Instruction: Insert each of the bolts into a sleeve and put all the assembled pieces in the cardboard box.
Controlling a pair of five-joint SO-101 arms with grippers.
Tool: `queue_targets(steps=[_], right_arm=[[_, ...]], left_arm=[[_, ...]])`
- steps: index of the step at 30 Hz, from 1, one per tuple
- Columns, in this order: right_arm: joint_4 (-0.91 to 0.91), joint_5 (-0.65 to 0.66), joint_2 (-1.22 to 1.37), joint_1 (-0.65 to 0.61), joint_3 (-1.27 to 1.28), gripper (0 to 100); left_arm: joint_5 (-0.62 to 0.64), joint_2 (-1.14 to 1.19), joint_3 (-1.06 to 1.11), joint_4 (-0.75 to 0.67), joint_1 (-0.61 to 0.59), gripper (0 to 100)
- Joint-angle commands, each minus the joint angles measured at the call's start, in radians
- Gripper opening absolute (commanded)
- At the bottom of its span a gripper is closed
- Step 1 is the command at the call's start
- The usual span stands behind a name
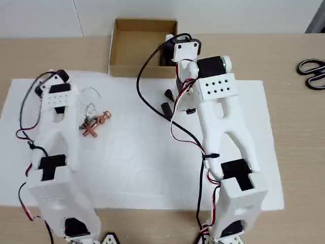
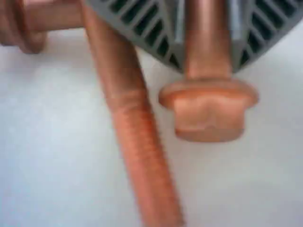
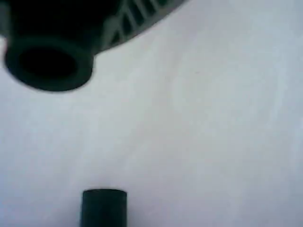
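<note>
**Gripping one part apiece**

The left fingers (image 2: 137, 28) are clamped on a copper bolt (image 2: 208, 109), its head sticking out. A second bolt (image 2: 137, 142) lies just beside them on the white sheet (image 2: 47, 165). The right fingers (image 3: 137, 19) grip a black sleeve (image 3: 47, 64), with a loose sleeve (image 3: 104, 208) nearby. The cardboard box (image 1: 142, 48) sits just beyond them.

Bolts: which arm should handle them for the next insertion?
Left. The left gripper is at the bolts with one bolt between its jaws. The right gripper holds a sleeve across the mat, near the box.
</note>
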Motion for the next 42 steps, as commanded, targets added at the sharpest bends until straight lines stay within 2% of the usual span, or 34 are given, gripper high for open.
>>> queue_targets(steps=[1, 7, 10, 19, 26, 33, 42], right_arm=[[-0.004, 0.009, -0.081, 0.002, -0.008, 0.3], [-0.004, 0.008, -0.183, 0.002, -0.009, 0.3], [-0.004, 0.008, -0.260, 0.002, -0.009, 0.3], [0.001, 0.008, -0.513, 0.002, -0.003, 0.3], [0.002, 0.008, -0.740, 0.002, 0.025, 0.3], [-0.019, 0.005, -0.938, -0.002, 0.328, 0.3], [-0.355, -0.002, -1.230, -0.004, 0.792, 0.4]], left_arm=[[-0.064, -0.015, -0.228, 0.183, -0.008, 1], [-0.172, -0.015, -0.558, 0.443, 0.006, 1], [-0.192, -0.057, -0.611, 0.440, 0.032, 1], [-0.258, -0.448, -0.581, 0.439, 0.210, 1], [-0.264, -0.694, -0.503, 0.439, 0.249, 1], [-0.304, -0.850, -0.481, 0.371, 0.281, 1], [-0.242, -0.957, -0.240, 0.141, 0.282, 1]])
